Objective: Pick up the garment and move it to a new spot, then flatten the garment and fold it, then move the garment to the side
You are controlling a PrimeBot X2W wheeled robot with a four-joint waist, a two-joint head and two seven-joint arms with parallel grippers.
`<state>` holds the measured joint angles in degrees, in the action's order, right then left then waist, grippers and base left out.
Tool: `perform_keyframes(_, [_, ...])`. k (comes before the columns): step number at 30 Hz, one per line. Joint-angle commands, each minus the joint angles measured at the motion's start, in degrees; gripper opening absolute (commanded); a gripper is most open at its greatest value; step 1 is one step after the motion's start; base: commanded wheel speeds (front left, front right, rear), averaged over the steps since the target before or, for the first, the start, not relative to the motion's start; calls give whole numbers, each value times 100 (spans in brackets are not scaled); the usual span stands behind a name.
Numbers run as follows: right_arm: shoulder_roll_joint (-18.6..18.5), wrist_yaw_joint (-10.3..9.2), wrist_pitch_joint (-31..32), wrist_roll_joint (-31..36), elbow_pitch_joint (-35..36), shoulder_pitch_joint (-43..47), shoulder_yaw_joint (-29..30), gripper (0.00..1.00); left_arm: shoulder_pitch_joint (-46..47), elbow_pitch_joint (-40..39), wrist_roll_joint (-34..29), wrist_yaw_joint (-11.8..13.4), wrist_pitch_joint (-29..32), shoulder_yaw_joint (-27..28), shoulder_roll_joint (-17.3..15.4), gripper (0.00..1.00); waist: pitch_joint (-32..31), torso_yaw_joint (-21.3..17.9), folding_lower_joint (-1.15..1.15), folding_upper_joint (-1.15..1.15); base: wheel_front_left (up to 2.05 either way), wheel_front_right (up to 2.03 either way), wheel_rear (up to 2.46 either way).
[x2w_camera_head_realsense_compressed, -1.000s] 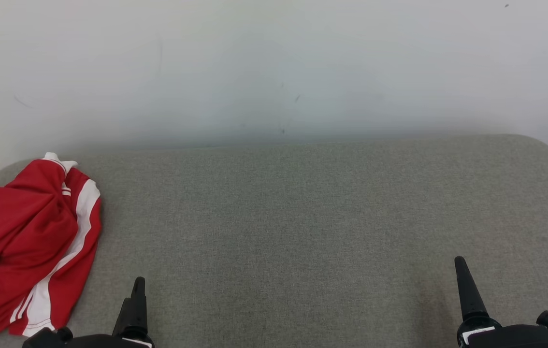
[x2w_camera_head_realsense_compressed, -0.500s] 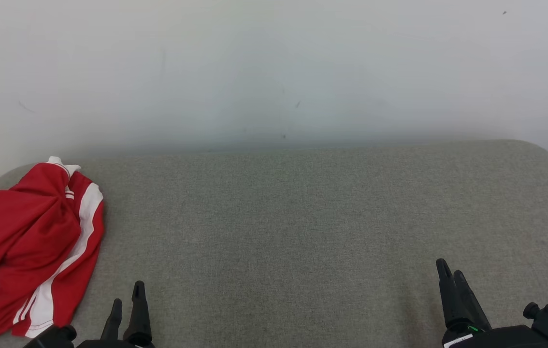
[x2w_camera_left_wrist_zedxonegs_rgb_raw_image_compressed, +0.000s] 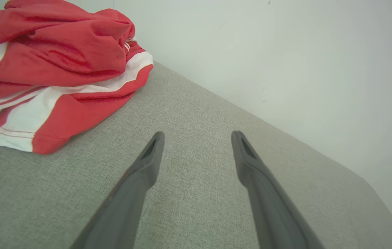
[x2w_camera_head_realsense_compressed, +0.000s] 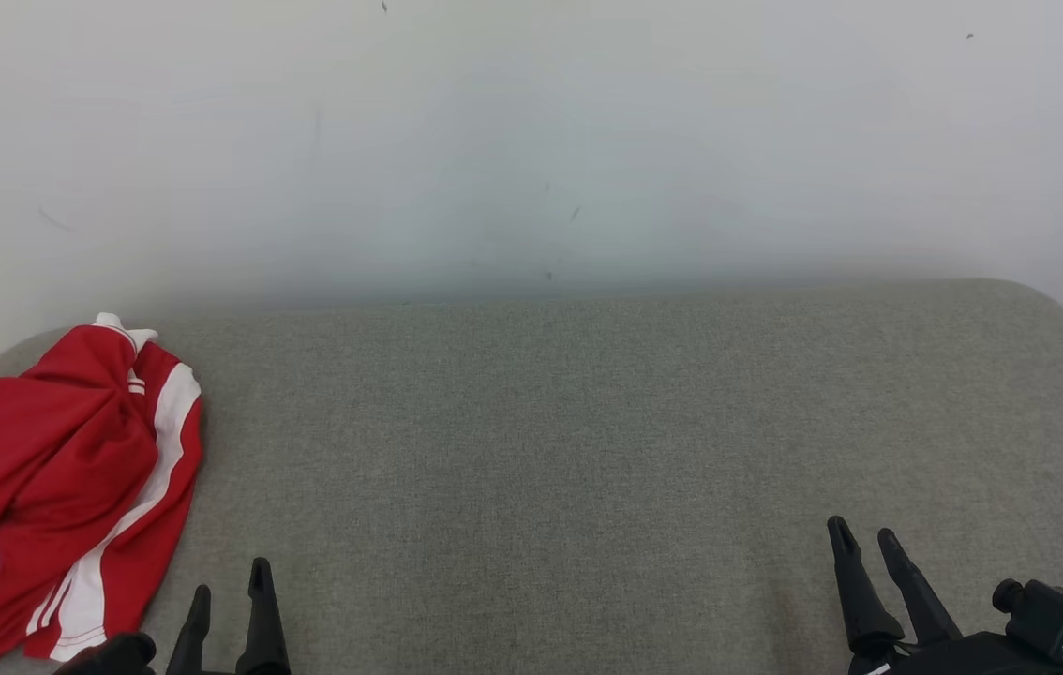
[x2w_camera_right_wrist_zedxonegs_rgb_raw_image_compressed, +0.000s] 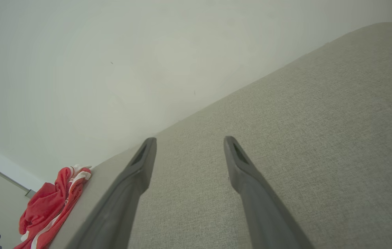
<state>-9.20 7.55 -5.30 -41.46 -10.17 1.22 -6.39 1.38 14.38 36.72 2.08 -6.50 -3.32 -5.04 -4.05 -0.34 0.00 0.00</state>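
The crumpled red-and-white jersey (x2w_camera_head_realsense_compressed: 53, 478) is lying at the left end of the grey fabric surface (x2w_camera_head_realsense_compressed: 541, 450) — soft, light, probably slippery, best pinched at a raised fold — while the left gripper (x2w_camera_head_realsense_compressed: 231, 579) and right gripper (x2w_camera_head_realsense_compressed: 861, 530) are hovering over its near edge, fingers spread wide, holding nothing.

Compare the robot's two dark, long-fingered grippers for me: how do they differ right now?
The left gripper is near the crumpled red-and-white striped garment without touching it. The right gripper hovers far from the garment, towards the other end of the grey fabric cushion. In the head view, the left gripper's fingers point almost straight up, while the right gripper's fingers lean leftward. Both are open and hold nothing.
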Motion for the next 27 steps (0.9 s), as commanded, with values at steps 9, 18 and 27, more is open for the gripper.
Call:
perform_keyframes(9, [115, -7, 228, 1011, 20, -10, 221, 100, -92, 11, -709, 133, -199, 6, -166, 100, -56, -21, 0, 0, 0, 0, 0])
perform_keyframes(18, [212, -7, 291, 1638, -37, 15, 454, 100, -167, -100, -1117, 103, -325, -29, -236, 100, -86, -4, 0, 0, 0, 0, 0])
perform_keyframes(27, [312, -8, 312, 2151, -131, 55, 469, 100, -250, -234, -1519, -57, -449, -80, -326, 100, -132, -11, 0, 0, 0, 0, 0])
